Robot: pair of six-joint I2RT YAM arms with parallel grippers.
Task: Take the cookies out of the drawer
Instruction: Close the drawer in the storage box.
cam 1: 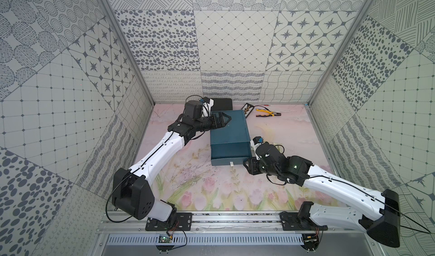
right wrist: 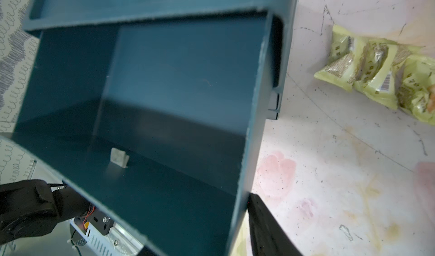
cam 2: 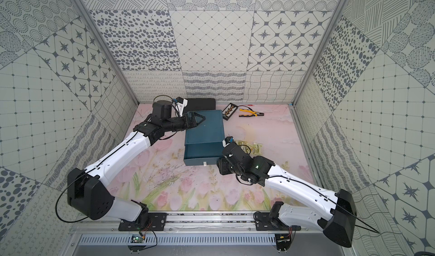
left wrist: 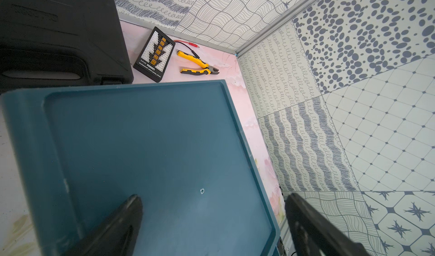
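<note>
Drawer [right wrist: 164, 207] looks empty; cookies [right wrist: 376, 73] piled on the tabletop just beside it.
My left tool [left wrist: 214, 197] is apart over the cabinet [left wrist: 153, 137]. Right tool [cam 1: 247, 164] is at the drawer's front corner, part open. I'd back off without dragging the drawer.

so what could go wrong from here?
1. Right fingers sit at a front corner of the open drawer; a sideways move could drag or jam it.
2. The cookies lie close beside the right arm; a swing could scatter them.
3. Left fingers are open above the box, not clamping, so it may slide.
</note>
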